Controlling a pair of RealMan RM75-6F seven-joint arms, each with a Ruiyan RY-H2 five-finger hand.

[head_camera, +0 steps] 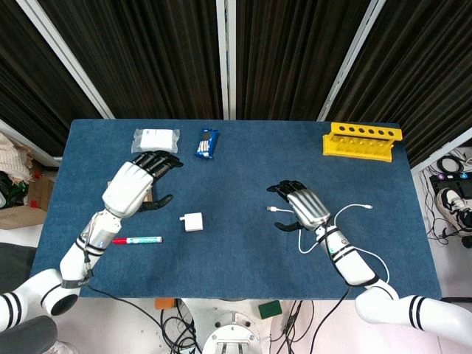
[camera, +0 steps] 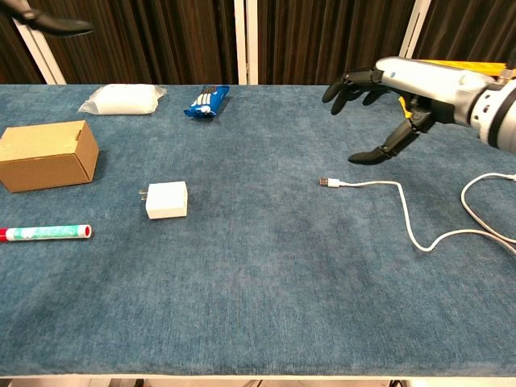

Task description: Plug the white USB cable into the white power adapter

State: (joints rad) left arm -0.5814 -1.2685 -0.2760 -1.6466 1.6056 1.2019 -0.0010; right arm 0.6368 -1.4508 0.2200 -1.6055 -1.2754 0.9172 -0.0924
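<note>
The cable (camera: 419,222) lies loose on the tabletop (camera: 266,306), its plug end (camera: 326,183) pointing toward the adapter (camera: 167,200), which sits well apart from it. The right robot hand (camera: 387,93) hovers above and just beyond the plug, fingers spread, holding nothing. The left robot hand (head_camera: 136,181) hangs over the cardboard box (camera: 47,155), fingers also spread and empty. The task looks to be at its opening step: reaching for the plug. The next move calls for the right robot hand to drop down and pinch the cable just behind the plug, while the left goes to the adapter to steady it.
</note>
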